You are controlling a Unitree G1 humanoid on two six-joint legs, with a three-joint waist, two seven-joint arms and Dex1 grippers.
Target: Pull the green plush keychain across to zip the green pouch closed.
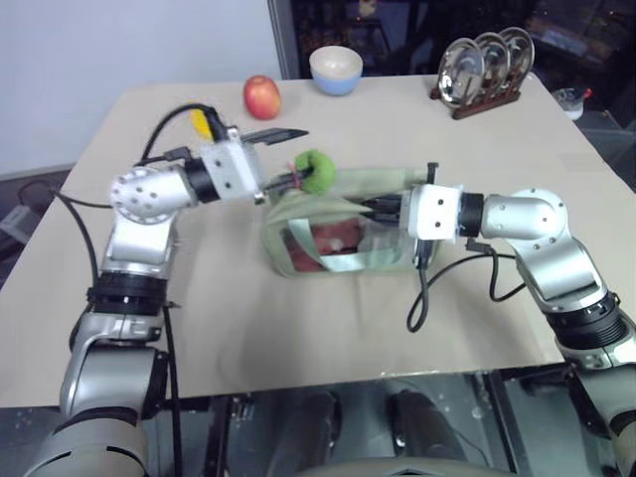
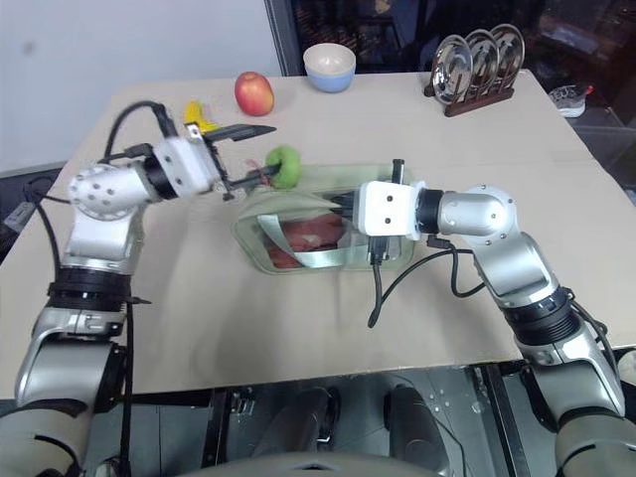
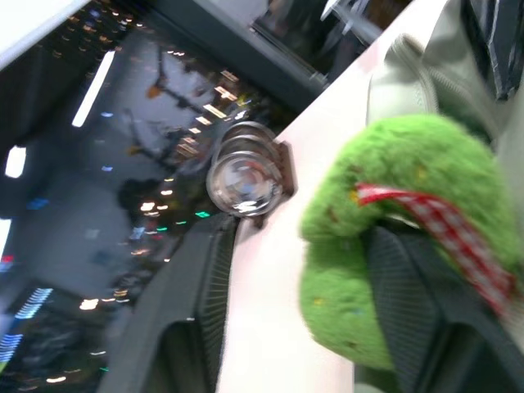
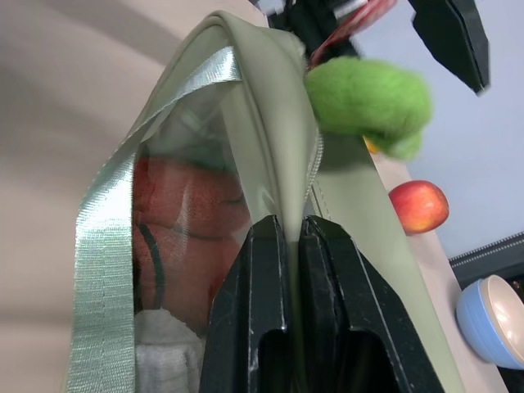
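Green plush keychain [image 1: 317, 172] seemingly touching half-open left pincer [image 1: 286, 157].

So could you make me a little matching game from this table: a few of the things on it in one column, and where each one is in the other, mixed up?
Things:
1. green plush keychain
2. apple
3. bowl
4. green pouch

Places:
A. at the table's far edge, right of the apple
B. pinched at its top edge by the right gripper
C. at the left gripper, above the pouch's left end
D. near the far edge, just left of the bowl

Pairs: 1-C, 2-D, 3-A, 4-B
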